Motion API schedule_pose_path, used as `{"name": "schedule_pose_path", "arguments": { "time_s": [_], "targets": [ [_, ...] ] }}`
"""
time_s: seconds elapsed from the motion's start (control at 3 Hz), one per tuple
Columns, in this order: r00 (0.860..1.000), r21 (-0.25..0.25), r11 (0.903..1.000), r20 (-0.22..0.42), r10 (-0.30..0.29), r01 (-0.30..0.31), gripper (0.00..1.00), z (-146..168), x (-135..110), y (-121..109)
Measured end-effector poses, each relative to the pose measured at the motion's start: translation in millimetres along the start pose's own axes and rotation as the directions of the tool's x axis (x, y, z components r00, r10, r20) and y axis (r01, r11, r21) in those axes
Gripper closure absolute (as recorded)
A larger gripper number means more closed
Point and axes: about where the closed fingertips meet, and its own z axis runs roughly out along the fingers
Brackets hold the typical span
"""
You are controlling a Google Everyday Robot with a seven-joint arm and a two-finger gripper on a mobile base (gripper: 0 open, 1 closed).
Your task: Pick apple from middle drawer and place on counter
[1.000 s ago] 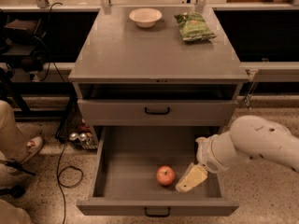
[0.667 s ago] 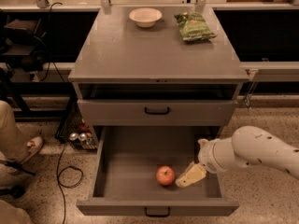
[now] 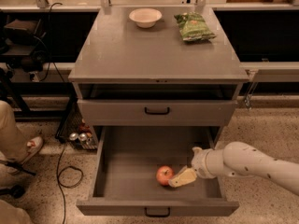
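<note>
Jaws nearer now, just beside the apple in the middle drawer; apart or together, unclear.

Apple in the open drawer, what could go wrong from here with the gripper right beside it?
1. The gripper sits close at the right side of the apple; a nudge could roll the round fruit away across the bare floor of the middle drawer.
2. On the lift, the arm may clip the closed drawer front or the edge of the counter above.
</note>
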Motion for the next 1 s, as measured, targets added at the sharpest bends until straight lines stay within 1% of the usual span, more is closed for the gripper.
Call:
{"name": "schedule_pose_path", "arguments": {
  "time_s": [0.33, 0.67, 1.0],
  "targets": [
    [1.0, -0.02, 0.9997, 0.026, 0.014, -0.014, 0.0, 38.8, 7.6, 2.3],
    [0.999, -0.032, 0.9994, 0.053, 0.01, -0.008, 0.0, 69.3, 6.4, 2.9],
    [0.998, -0.052, 0.9986, 0.055, 0.005, -0.003, 0.0, 98.8, 5.5, 5.9]
  ]
}}
